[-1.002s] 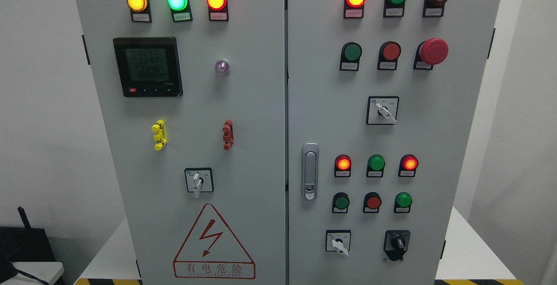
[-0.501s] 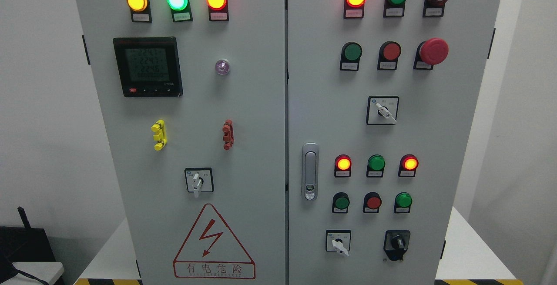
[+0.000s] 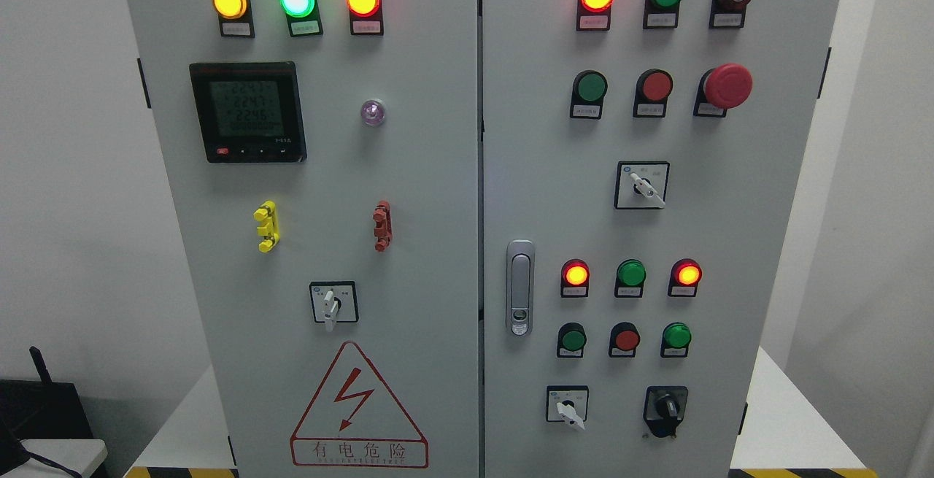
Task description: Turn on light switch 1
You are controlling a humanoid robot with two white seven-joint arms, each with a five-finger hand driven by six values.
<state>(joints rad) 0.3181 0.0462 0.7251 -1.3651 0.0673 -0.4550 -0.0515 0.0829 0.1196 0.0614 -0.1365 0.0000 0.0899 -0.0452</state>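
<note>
White walls flank the grey cabinet (image 3: 408,171); switches untouched, fingers out of view.

The small labels (image 3: 592,21) under the lamps and buttons were too tiny for me to read. The cabinet (image 3: 408,171) was cut off at top and bottom. The meter (image 3: 247,112) digits were blurred. A dark object (image 3: 44,409) sat cropped at lower left.

No part of the robot's body shows in the head view: no arm, hand, fingers, casing, cable or marking. Its look cannot be told here.
</note>
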